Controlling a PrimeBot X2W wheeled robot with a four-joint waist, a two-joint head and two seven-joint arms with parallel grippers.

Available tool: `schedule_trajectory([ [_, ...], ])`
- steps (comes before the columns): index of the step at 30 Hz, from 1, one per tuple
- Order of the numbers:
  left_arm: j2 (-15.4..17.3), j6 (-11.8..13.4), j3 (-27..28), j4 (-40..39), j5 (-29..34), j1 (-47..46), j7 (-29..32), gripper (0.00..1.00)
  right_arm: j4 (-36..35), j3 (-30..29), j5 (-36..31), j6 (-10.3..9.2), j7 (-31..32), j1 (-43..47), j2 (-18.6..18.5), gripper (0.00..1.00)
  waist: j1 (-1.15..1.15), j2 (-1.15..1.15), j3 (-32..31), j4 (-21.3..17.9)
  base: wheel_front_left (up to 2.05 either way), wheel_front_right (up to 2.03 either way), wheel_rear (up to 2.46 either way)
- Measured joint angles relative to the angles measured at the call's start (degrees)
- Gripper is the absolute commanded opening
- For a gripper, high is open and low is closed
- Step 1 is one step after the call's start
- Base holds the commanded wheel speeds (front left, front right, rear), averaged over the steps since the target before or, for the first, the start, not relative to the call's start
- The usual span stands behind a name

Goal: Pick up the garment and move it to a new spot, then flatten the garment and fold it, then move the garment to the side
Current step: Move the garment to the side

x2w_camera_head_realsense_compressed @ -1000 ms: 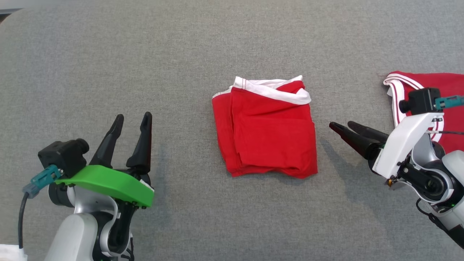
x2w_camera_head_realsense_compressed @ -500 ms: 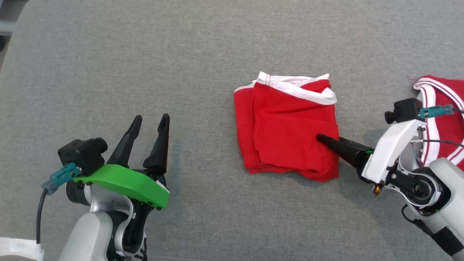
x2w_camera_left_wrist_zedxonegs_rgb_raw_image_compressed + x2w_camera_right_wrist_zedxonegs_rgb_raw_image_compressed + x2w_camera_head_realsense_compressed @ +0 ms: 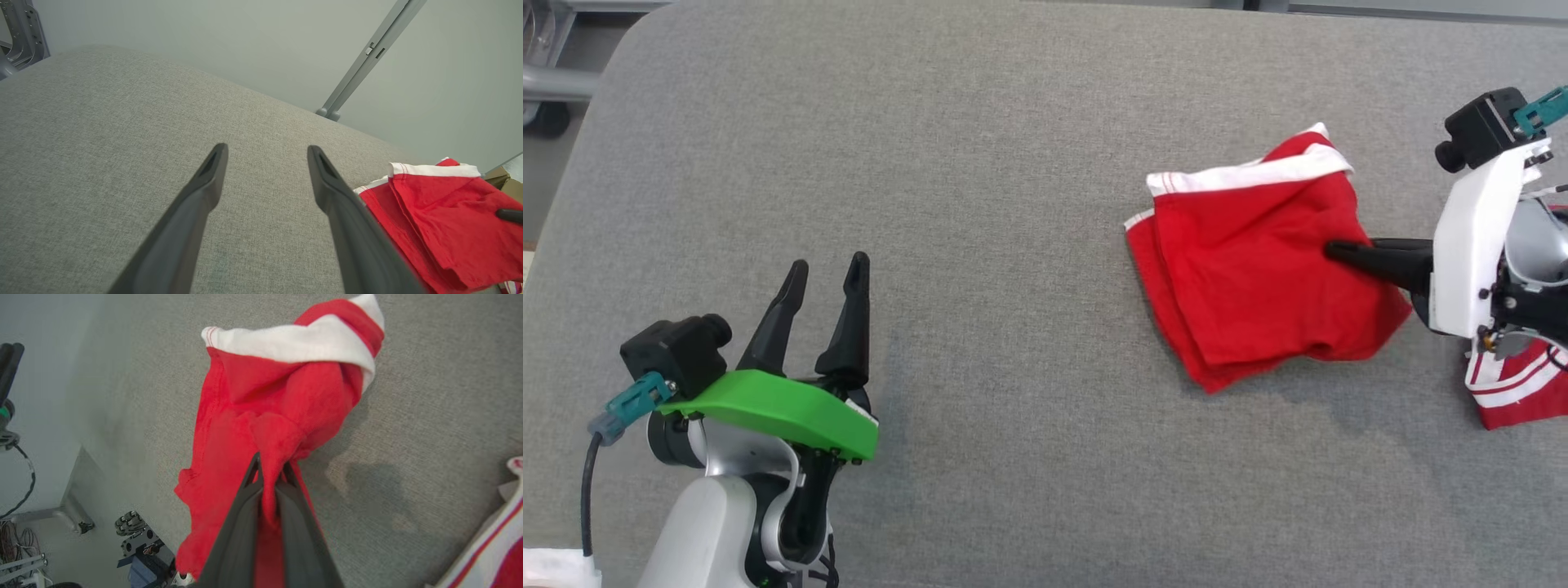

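Spanning the head view, the grey padded bench (image 3: 980, 163) carries two red pieces. The folded garment (image 3: 1241, 269), red with a white waistband (image 3: 1250, 173), sits toward the bench's right side, its right edge apparently raised off the fabric, judging by the shadow beneath. A second red piece (image 3: 1511, 392), white-striped, lies just beside it at the right margin. The right fingers (image 3: 1380, 257) are closed together on a bunched pinch of the garment's right edge, seen clearly in the right wrist view (image 3: 245, 522). The left fingers (image 3: 848, 327) stand spread wide and hold nothing, well apart from the garment.

Hazards, by likely consequence:
- The grip appears to take only a small bunch of cloth, so lower layers may sag and the fold open in transit.
- A low carry could drag the trailing edge along the bench and skew the stack.
- A set-down too near the second red piece could overlap or snag it.
- The narrow pinch could slip.
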Motion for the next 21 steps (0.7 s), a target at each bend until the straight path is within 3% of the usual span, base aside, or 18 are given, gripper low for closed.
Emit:
schedule_trajectory([
  [7, 0.07, 0.0, 0.75, -0.73, -0.38, 0.69, -0.04, 1.0, -1.08, -0.25, -0.18, -3.97, 12.15, -3.49, -10.61, 0.0, 0.0, 0.0, -0.86, -2.43, 0.0, 0.0, 0.0],
  [12, 0.09, 0.0, 0.64, -1.82, -0.38, 0.68, 0.05, 1.0, -0.22, -4.89, -0.47, -4.95, 15.63, -5.67, -18.37, 0.0, 0.0, 0.0, 0.13, -3.95, 0.0, 0.0, 0.0],
  [21, 0.18, 0.0, -0.18, -2.96, -0.22, 0.53, 0.63, 1.0, 4.59, -8.68, 1.49, -5.44, 15.66, -3.5, -21.15, 0.0, 0.0, 0.0, 3.54, -5.76, 0.0, 0.0, 0.0],
])
